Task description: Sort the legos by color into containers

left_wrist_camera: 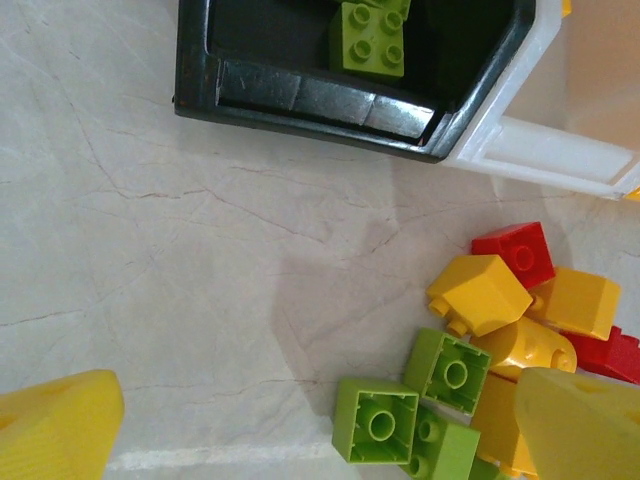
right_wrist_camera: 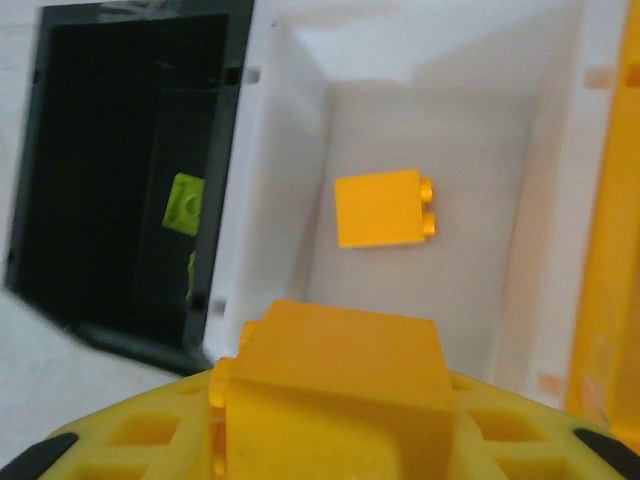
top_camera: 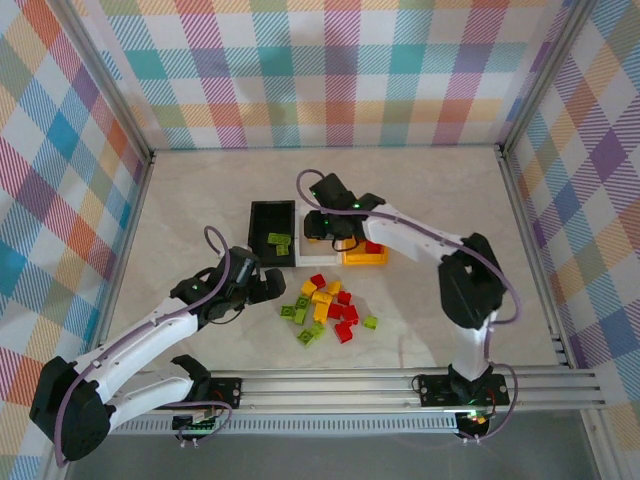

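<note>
Fingers (right_wrist_camera: 130,440) of the right gripper (top_camera: 335,232) are clamped on the held yellow brick (right_wrist_camera: 338,375), and it is poised over the white bin (right_wrist_camera: 470,300) at the centre of the right wrist view, so a drop is judged to be the step in hand. One sorted yellow brick (right_wrist_camera: 380,207) is already lying on that bin's floor. At the left of that view the black bin (top_camera: 268,215) is seen with lime green bricks (top_camera: 278,241) inside (two, as far as can be made out from above). To the right of the white bin, the orange-yellow bin (top_camera: 355,260) has a red brick (top_camera: 373,247) in it. Every colour has been given its home, then, and a start has been made on all three.

Now the left gripper (left_wrist_camera: 315,400): its fingers (left_wrist_camera: 50,425) are spread wide, one at each lower corner of the left wrist view. Nothing is held between them, and bare table (left_wrist_camera: 150,250) is seen below, just left of the pile (top_camera: 325,308). That pile is where the work is left. A dozen or so red, yellow and green bricks are heaped together below the bins in the top view, some resting on others. The sort is judged to be well short of halfway.
</note>
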You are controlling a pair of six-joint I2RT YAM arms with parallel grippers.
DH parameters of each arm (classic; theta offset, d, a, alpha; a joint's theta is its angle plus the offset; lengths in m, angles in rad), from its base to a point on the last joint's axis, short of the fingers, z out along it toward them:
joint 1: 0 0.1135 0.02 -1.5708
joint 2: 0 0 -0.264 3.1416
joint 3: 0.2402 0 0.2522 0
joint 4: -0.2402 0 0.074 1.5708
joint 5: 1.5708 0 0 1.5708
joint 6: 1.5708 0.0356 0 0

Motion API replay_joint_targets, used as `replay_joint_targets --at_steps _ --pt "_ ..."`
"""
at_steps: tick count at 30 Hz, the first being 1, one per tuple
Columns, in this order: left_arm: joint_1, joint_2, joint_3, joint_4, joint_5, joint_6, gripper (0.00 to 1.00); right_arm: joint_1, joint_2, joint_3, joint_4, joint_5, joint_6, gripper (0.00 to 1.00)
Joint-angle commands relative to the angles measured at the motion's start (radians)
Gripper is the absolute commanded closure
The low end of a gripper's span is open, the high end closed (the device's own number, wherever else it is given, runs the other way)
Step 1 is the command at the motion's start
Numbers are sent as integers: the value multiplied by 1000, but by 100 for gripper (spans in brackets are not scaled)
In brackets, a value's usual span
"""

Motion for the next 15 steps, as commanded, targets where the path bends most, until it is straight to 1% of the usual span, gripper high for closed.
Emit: replay_joint_targets --at_steps 1,3,5,7,10,12,15 --pt "-10 9 30 -42 7 33 0 -12 61 96 -54 20 6 59" --pt "-10 14 33 -47 19 43 0 -12 92 137 -56 21 4 53" --pt "-10 16 36 -54 31 54 0 -12 107 168 -68 15 11 41" --pt "-13 17 40 -56 47 64 0 -12 91 167 -58 9 13 34" --pt "-20 22 50 -61 55 69 0 -12 23 121 -29 20 11 30" --pt "-31 34 62 -57 63 71 0 -12 -42 63 0 30 12 29" --pt "-70 73 86 -43 53 79 0 -13 -153 -48 40 36 21 28"
